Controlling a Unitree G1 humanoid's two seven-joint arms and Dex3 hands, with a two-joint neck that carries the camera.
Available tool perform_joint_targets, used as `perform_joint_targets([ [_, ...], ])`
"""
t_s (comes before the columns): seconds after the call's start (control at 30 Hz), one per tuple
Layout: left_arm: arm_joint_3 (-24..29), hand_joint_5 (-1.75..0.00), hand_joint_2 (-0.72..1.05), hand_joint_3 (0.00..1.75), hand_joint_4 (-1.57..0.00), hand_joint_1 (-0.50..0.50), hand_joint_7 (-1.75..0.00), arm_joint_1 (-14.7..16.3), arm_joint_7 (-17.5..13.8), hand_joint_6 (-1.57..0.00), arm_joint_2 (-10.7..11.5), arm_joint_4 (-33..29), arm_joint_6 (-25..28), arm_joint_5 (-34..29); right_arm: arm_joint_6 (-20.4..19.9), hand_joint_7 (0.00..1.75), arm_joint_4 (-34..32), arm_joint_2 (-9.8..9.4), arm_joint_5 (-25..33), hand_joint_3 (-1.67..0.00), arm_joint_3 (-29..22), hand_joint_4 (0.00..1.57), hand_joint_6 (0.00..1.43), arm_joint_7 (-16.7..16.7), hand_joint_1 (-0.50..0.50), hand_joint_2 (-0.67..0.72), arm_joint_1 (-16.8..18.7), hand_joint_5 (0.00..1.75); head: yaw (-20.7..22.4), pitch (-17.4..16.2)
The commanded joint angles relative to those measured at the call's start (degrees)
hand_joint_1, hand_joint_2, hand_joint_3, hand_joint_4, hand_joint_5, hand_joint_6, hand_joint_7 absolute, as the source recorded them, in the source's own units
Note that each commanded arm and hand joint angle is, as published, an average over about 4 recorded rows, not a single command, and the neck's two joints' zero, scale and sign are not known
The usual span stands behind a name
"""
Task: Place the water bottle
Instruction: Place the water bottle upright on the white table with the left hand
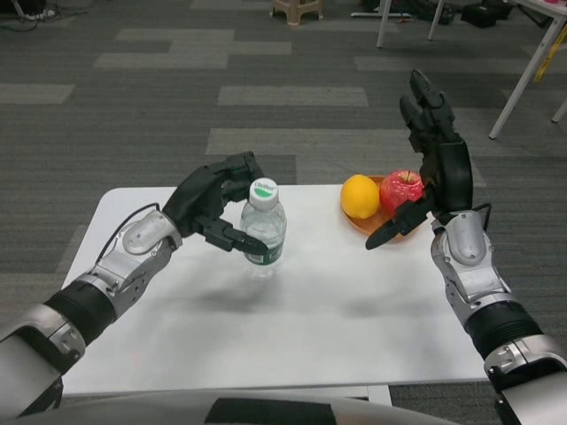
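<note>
A clear water bottle (264, 228) with a white and green cap and a green label stands upright near the middle of the white table (337, 310). My left hand (213, 205) wraps around it from the left, fingers curled on its upper body and label. My right hand (432, 168) is raised over the table's right side, fingers spread and pointing up, holding nothing.
An orange plate (365, 223) at the back right of the table holds an orange (360, 196) and a red apple (401, 189), just left of my right hand. Grey carpet lies beyond, with white table legs (524, 80) at the far right.
</note>
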Motion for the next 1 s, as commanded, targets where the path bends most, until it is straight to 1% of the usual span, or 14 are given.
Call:
perform_joint_targets([
  [0.03, -1.3, -1.75, 0.78, 0.52, -0.97, -0.04, -1.54, -1.3, -0.3, -1.36, 0.4, 2.5, -0.4, -0.5, 0.0, 0.14, -0.2, -0.48, 0.6, -0.12, -0.4, 0.0, 0.0, -0.3, -0.46, 0.47, -0.3, 0.0, 0.0, -0.1],
  [0.1, -2.1, -1.75, 0.78, 0.52, -0.97, -0.06, -1.54, -1.4, -0.3, -1.36, 0.3, 4.0, -0.7, -1.1, 0.0, 0.14, -0.2, -0.48, 0.6, -0.12, -0.4, 0.0, 0.0, -0.3, -0.46, 0.47, -0.3, 0.0, 0.0, -0.2],
  [0.17, -3.0, -1.75, 0.78, 0.52, -0.97, -0.06, -1.54, -1.5, -0.3, -1.36, 0.3, 5.6, -1.1, -1.9, 0.0, 0.14, -0.1, -0.48, 0.6, -0.08, -0.4, 0.0, 0.0, -0.3, -0.46, 0.47, -0.2, 0.0, 0.0, -0.2],
  [0.3, -4.1, -1.75, 0.78, 0.52, -0.97, -0.06, -1.54, -1.5, -0.3, -1.36, 0.1, 7.7, -2.0, -3.1, 0.0, 0.14, 0.0, -0.48, 0.6, -0.08, -0.3, 0.0, 0.0, -0.3, -0.46, 0.47, -0.2, 0.0, 0.0, -0.2],
  [0.43, -5.9, -1.75, 0.78, 0.52, -0.97, -0.06, -1.54, -1.5, -0.3, -1.36, -0.1, 10.0, -3.3, -5.3, 0.0, 0.14, 0.1, -0.48, 0.6, -0.14, -0.3, 0.0, 0.0, -0.3, -0.46, 0.47, -0.2, 0.0, 0.1, -0.2],
  [0.5, -6.6, -1.75, 0.78, 0.52, -0.99, -0.06, -1.54, -1.5, -0.3, -1.36, -0.3, 10.8, -3.9, -6.2, 0.0, 0.14, 0.1, -0.48, 0.6, -0.1, -0.3, 0.0, 0.0, -0.3, -0.46, 0.47, -0.2, 0.0, 0.1, -0.2],
  [0.6, -8.4, -1.75, 0.78, 0.52, -1.02, -0.06, -1.54, -1.5, -0.3, -1.36, -0.6, 12.3, -5.9, -8.9, 0.0, 0.14, 0.1, -0.48, 0.6, -0.08, -0.3, 0.0, 0.0, -0.3, -0.46, 0.47, -0.2, 0.0, 0.2, -0.2],
  [0.73, -11.5, -1.75, 0.78, 0.52, -1.08, -0.06, -1.54, -1.5, -0.3, -1.36, -0.8, 15.5, -9.9, -12.6, 0.0, 0.14, 0.1, -0.48, 0.6, -0.14, -0.3, 0.0, 0.0, -0.3, -0.46, 0.47, -0.1, 0.0, 0.2, -0.1],
  [0.77, -11.8, -1.75, 0.78, 0.52, -1.08, -0.06, -1.54, -1.5, -0.3, -1.36, -0.9, 16.0, -10.5, -13.0, 0.0, 0.14, 0.1, -0.48, 0.6, -0.12, -0.3, 0.0, 0.0, -0.3, -0.46, 0.47, -0.1, 0.0, 0.2, -0.1],
  [0.87, -12.4, -1.75, 0.78, 0.52, -1.08, -0.07, -1.54, -1.4, -0.3, -1.36, -1.0, 17.2, -11.7, -13.8, 0.0, 0.14, 0.1, -0.48, 0.6, -0.14, -0.3, 0.0, 0.0, -0.3, -0.46, 0.47, -0.1, 0.0, 0.3, -0.2],
  [1.0, -12.6, -1.75, 0.78, 0.52, -1.08, -0.08, -1.54, -1.3, -0.3, -1.36, -1.0, 18.0, -11.8, -13.8, 0.0, 0.14, 0.1, -0.48, 0.6, -0.12, -0.2, 0.0, 0.0, -0.3, -0.46, 0.47, -0.1, 0.0, 0.5, -0.1],
])
